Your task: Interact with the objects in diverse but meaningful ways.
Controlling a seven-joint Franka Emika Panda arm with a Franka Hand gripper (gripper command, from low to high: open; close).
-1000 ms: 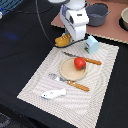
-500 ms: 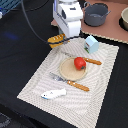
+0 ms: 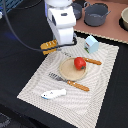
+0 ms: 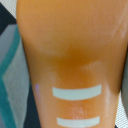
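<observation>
My gripper [image 3: 58, 40] hangs over the far corner of the striped placemat [image 3: 35, 85], on the exterior view's left. It is shut on the orange-yellow ridged bread-like block [image 3: 49, 47], which sticks out below the white hand. In the wrist view the block [image 4: 70, 55] fills the picture and hides the fingers. The red tomato [image 3: 79, 63] rests on a round wooden plate [image 3: 67, 72] in the middle of the mat. The pale blue block [image 3: 91, 44] stands at the mat's far edge. The white-and-blue fish [image 3: 53, 93] lies near the front edge.
A knife [image 3: 93, 61] lies beside the plate and a fork [image 3: 70, 82] in front of it, both with orange handles. Two grey pots [image 3: 96, 14] stand at the back, a bowl [image 3: 124, 19] at the exterior view's right. A black cable [image 3: 25, 42] loops in front of the arm.
The gripper has moved toward the exterior view's left and nearer the camera, carrying the bread-like block with it. Tomato, pale blue block and fish have stayed put.
</observation>
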